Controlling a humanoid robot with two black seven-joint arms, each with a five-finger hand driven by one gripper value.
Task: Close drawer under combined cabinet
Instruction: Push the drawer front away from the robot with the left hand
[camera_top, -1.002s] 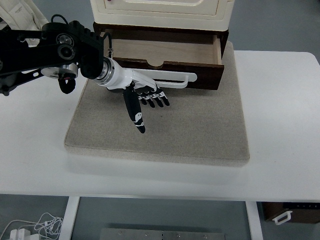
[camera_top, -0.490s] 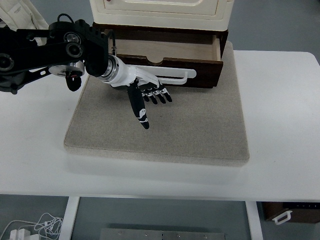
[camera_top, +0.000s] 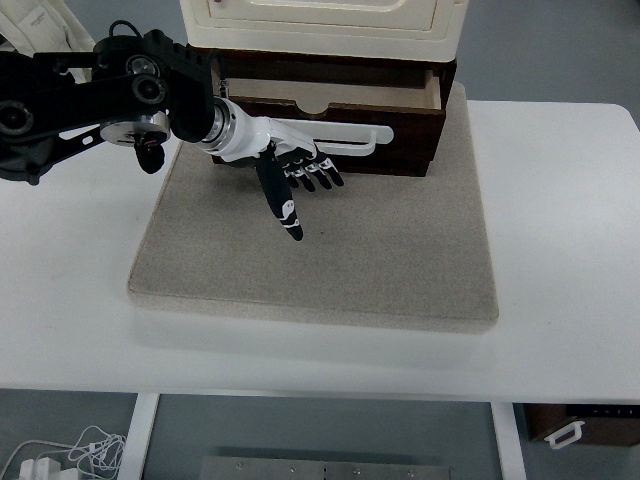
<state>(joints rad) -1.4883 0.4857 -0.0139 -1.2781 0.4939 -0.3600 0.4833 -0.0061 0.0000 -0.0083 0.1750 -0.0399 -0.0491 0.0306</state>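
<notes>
White tabletop (camera_top: 560, 250) carries a grey mat (camera_top: 380, 260), and at the mat's far edge stands a cream cabinet (camera_top: 320, 25) with 1 dark wooden drawer (camera_top: 330, 110) beneath it. That drawer sits partly open, a narrow strip of its pale inside showing above the front panel, and a white bar handle (camera_top: 345, 140) runs across the front.

Closing it looks well under way, with only a short travel left. To finish cleanly, the push should go straight toward the cabinet, square to the front panel, and near its middle rather than at the left corner, so the drawer does not skew and jam. A steady, slow press is wiser than a shove, since the cabinet only rests on the mat and could slide toward the table's far edge.

From the left edge comes the black left arm (camera_top: 90, 90), its white wrist lying along the drawer front. Its left hand (camera_top: 295, 175) is released and grasps nothing: 4 fingers (camera_top: 318, 178) reach out flat just below the handle, while the thumb (camera_top: 282, 205) points down across the mat. No right arm shows.
</notes>
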